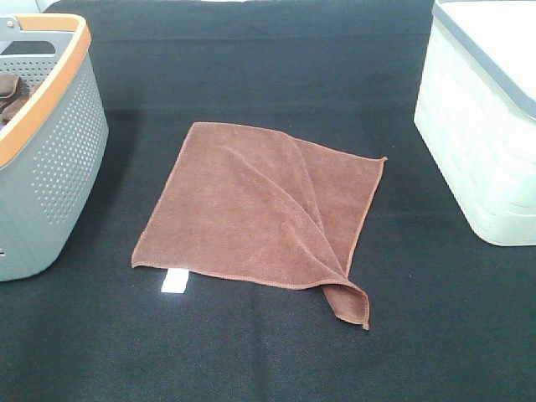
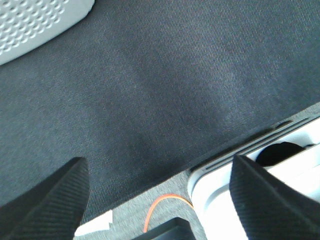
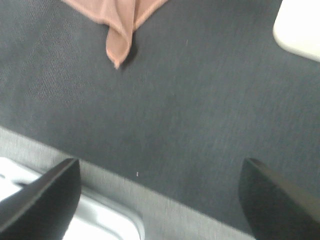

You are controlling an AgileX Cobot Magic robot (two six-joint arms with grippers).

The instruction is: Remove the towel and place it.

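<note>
Towel (image 1: 251, 213) flat mid-frame, rotated diamond-wise, folded corner pointing lower right, white tag (image 1: 174, 282) lower left, left gripper (image 2: 160, 200) and right gripper (image 3: 160, 197) fingers spread apart, empty

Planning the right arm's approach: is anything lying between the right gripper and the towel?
Nothing: the right wrist view shows only bare dark mat between the open right gripper and the towel's folded corner; the white bin sits off to one side.

Left end effector (image 2: 160, 200) fingers (image 2: 47, 202) — black, ribbed, wedge-shaped, right end effector (image 3: 160, 200) fingers (image 3: 42, 200) — dark, smooth
</note>
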